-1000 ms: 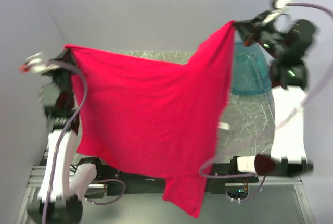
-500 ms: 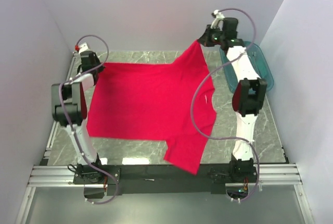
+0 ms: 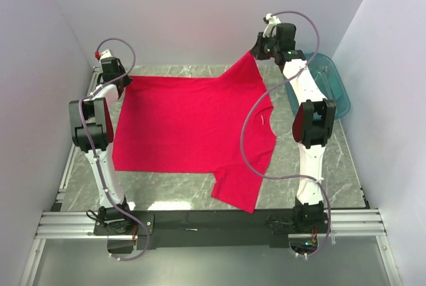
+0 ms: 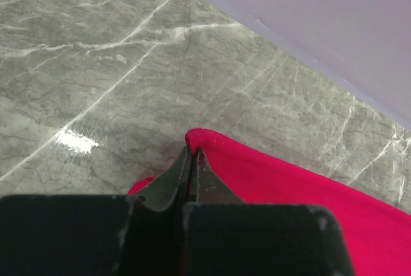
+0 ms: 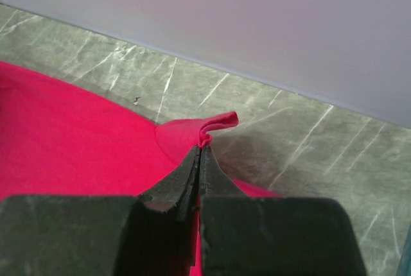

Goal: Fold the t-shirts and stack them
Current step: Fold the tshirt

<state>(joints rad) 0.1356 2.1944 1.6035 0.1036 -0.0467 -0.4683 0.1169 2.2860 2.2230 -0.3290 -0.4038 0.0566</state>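
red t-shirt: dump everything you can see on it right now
The red t-shirt is one plain, soft knit-looking piece, opened out and mostly flat over the marble table, with light wrinkles. It lies sideways: the neck opening with a small white tag faces right, and one sleeve points toward the near edge. The left gripper is shut on the far-left corner, the right gripper on a small fold at the far-right tip, which draws to a point. No print is visible.

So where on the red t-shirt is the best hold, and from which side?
Probably the far corners of the red t-shirt, reached across it from the near side. It lies spread, and its edge bunches into a thin ridge there; the left gripper and right gripper are each shut on one.
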